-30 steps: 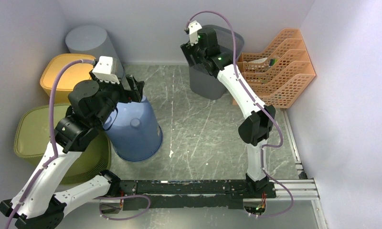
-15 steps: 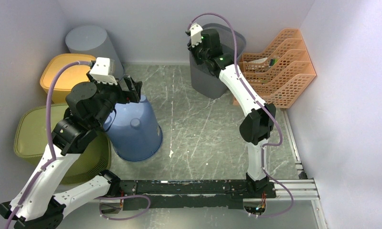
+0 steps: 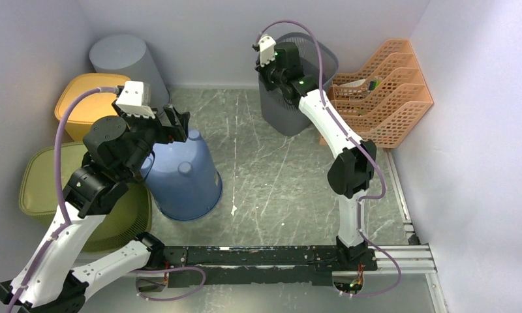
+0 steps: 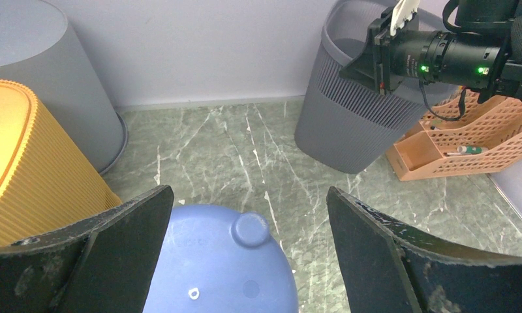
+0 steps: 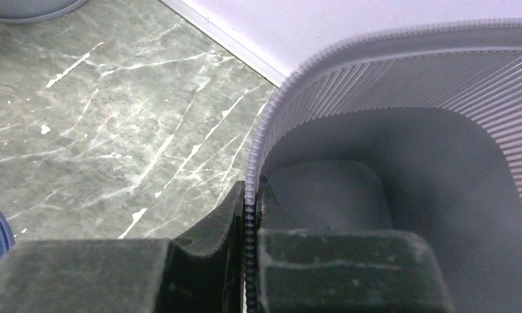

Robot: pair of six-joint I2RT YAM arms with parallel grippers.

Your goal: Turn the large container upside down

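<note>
At left we hold our left gripper (image 4: 248, 194) spread wide above the upturned blue bucket (image 3: 183, 176). At the back wall the large grey ribbed bin (image 4: 340, 124) stands upright, our right gripper (image 5: 250, 208) pinching its rim. A pen (image 4: 466, 150) lies in the orange rack (image 3: 382, 98).

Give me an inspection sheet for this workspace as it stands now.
Surface: marbled grey-green tabletop, white streaks and specks.
Job's things: dark grey ribbed plastic wastebasket, open end up, near the back wall.
Clutter: blue plastic bucket, light grey bin, orange ribbed tub and olive tub, all bottom up; orange mesh file rack at right.
Grippers: right gripper shut on the wastebasket's rim; left gripper open above the blue bucket.
Cables: purple cable along each arm, none seen snagged.
Surroundings: pale walls on three sides.
</note>
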